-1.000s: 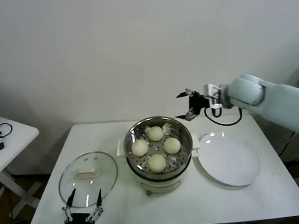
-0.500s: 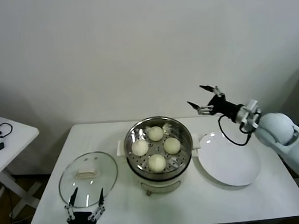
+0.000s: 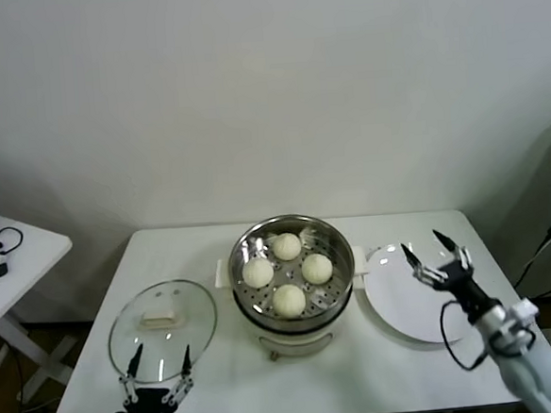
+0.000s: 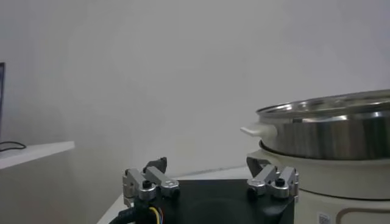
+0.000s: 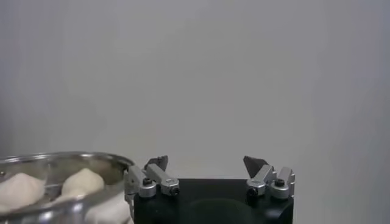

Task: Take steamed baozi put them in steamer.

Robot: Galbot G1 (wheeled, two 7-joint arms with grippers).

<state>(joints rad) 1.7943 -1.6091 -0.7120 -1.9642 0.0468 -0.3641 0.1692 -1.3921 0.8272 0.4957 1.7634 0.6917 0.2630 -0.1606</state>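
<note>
Several cream-white baozi [image 3: 288, 275] lie on the perforated tray inside the shiny steel steamer [image 3: 333, 238], which stands mid-table on its cream base. Two of them show in the right wrist view [image 5: 82, 181], inside the steamer's rim [image 5: 67, 159]. My right gripper [image 3: 437, 253] is open and empty, high over the white plate [image 3: 411, 317] to the right of the steamer. My left gripper [image 3: 160, 363] is open and empty at the table's front left edge, below the glass lid. The steamer's wall shows in the left wrist view [image 4: 332, 128].
A round glass lid [image 3: 162, 316] lies flat on the table left of the steamer. A small white side table [image 3: 14, 251] with cables stands at the far left. A white wall is behind the table.
My right arm has swung down and forward from the table's back right to high over the plate near the table's right front. The gripper stays open. The left gripper has not moved.
</note>
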